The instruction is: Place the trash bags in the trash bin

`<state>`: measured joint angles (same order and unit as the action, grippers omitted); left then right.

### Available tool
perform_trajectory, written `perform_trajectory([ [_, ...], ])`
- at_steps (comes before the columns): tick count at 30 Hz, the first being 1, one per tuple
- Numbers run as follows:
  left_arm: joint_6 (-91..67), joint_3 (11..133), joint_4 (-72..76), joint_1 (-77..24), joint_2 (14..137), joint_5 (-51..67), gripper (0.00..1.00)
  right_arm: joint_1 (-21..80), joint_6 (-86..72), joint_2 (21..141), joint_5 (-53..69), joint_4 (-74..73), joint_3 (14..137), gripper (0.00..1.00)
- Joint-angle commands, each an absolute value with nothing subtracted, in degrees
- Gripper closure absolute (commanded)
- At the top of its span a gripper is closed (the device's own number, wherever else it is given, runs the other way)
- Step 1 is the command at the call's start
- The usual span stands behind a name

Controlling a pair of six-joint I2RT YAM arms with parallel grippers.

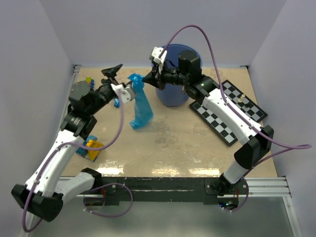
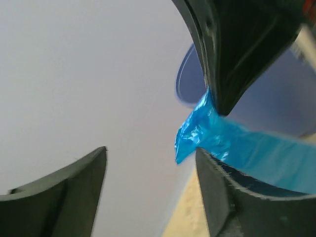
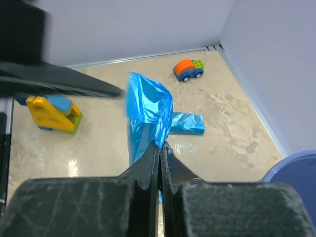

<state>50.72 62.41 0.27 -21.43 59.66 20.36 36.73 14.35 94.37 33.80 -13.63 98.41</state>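
Observation:
One bright-blue trash bag (image 1: 141, 106) hangs over the table, pinched at its top by my right gripper (image 1: 147, 77). In the right wrist view that gripper (image 3: 160, 143) is shut on the bag (image 3: 148, 103). A second, folded trash bag (image 3: 186, 123) lies flat on the table beyond it. My left gripper (image 1: 129, 91) is just left of the hanging bag. It stands open (image 2: 150, 150) with nothing between its fingers, and the bag (image 2: 222, 140) lies against the outside of its right finger. The blue trash bin (image 1: 173, 94) stands behind the right wrist, partly hidden.
A chessboard (image 1: 232, 111) lies at the right under the right arm. Toy blocks (image 1: 92, 148) sit at the left, with more (image 1: 89, 81) in the back left corner. A toy car (image 3: 188, 70) and a yellow block (image 3: 52, 113) are on the table. Walls close in three sides.

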Motion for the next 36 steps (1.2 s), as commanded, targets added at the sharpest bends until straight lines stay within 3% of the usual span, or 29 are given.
perform_trajectory([
  [1,30.25,66.36,-11.65,-21.53,52.49,24.96,0.41,35.69,3.53,94.57,28.14,-10.63,101.51,1.0],
  [5,27.79,63.64,-18.19,-21.62,49.05,31.98,0.89,34.89,-2.28,93.87,28.47,-8.53,99.76,1.0],
  [7,21.74,62.41,-16.01,-21.62,50.35,32.34,0.98,34.81,-3.51,93.87,29.09,-7.82,99.23,1.0],
  [10,12.95,63.98,-12.76,-21.62,55.7,34.71,1.0,34.89,-3.34,93.6,30.58,-7.47,98.88,1.0],
  [13,2.49,65.47,-6.62,-21.62,60.81,35.41,0.89,34.89,-2.03,92.99,30.24,-7.82,98.44,1.0],
  [14,0.55,65.48,-4.07,-21.62,61.95,36.38,0.83,34.89,-1.93,92.81,29.54,-7.74,98.09,1.0],
  [17,-8.33,66.18,1.84,-21.71,64.94,30.0,0.51,34.89,-2.11,91.94,29.0,-7.65,97.12,1.0],
  [19,-10.28,67.32,2.37,-21.71,66.53,26.12,0.38,34.89,-2.02,91.23,28.04,-7.21,96.33,1.0],
  [21,-11.24,67.5,4.3,-21.53,67.32,24.0,0.35,34.89,-1.67,90.88,27.08,-7.29,95.72,1.0],
  [23,-11.25,68.46,5.53,-21.27,68.55,24.08,0.38,34.89,-0.8,90.44,26.37,-7.56,95.01,1.0],
  [27,-4.15,70.57,4.14,-20.83,70.57,23.04,0.72,34.89,1.65,89.48,25.05,-8.61,94.57,1.0],
  [32,4.64,71.37,4.83,-18.72,71.54,21.53,1.0,34.89,4.48,87.72,23.91,-9.75,93.87,1.0],
  [36,10.97,71.89,7.03,-18.28,72.77,21.62,1.0,34.89,5.45,86.92,25.56,-10.72,93.25,1.0],
])
